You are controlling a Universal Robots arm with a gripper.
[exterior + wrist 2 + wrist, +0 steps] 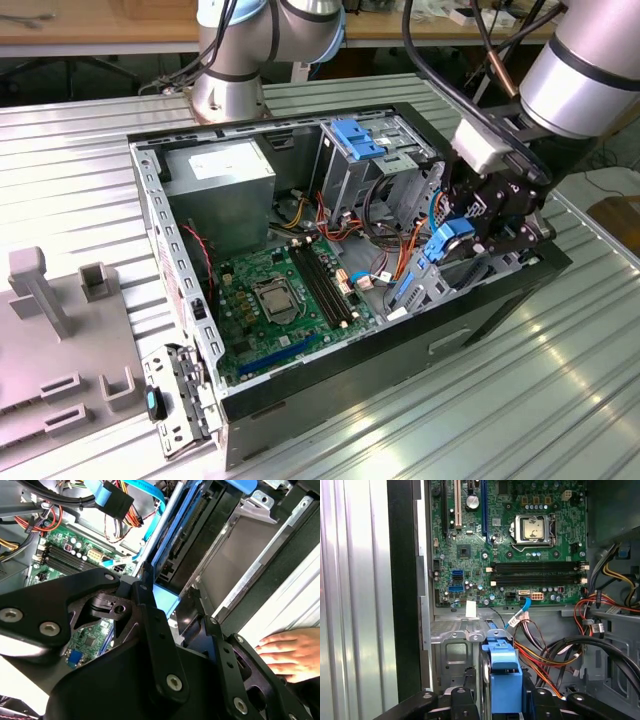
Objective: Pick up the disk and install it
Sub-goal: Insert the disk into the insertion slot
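Exterior view first, starting at its left: a grey plastic fixture (60,330) sits on the ribbed metal desk (420,420). Just beside the case's near corner lies a loose metal bracket (172,400) with a small blue tab. Next comes the open computer case (350,380), lying on its side. Inside it I can see the power supply (222,190) toward the back and the green motherboard (290,310) in the middle. Past that is a metal drive cage (385,170) topped by a light-blue latch piece (358,138). Orange, red and blue cables (400,245) tangle beside the cage.

At the exterior view's right end of the case the arm (580,70) reaches down, and its gripper (465,250) is clamped on the disk (448,245). The disk's blue carrier shows just under the black gripper body, standing on edge over the right-hand bay, close to the cables. Whether it touches the bay I cannot tell.

In the first wrist view the disk (505,677) stands between the two black fingers (462,700) of the gripper (504,702). A metal bay bracket (455,650) is just beyond it and the motherboard (510,540) lies farther off. In the second wrist view the disk (187,537) runs out from the gripper (170,592) alongside a grey bay wall (245,555). A person's hand (287,655) rests flat on the desk (300,595) outside the case.
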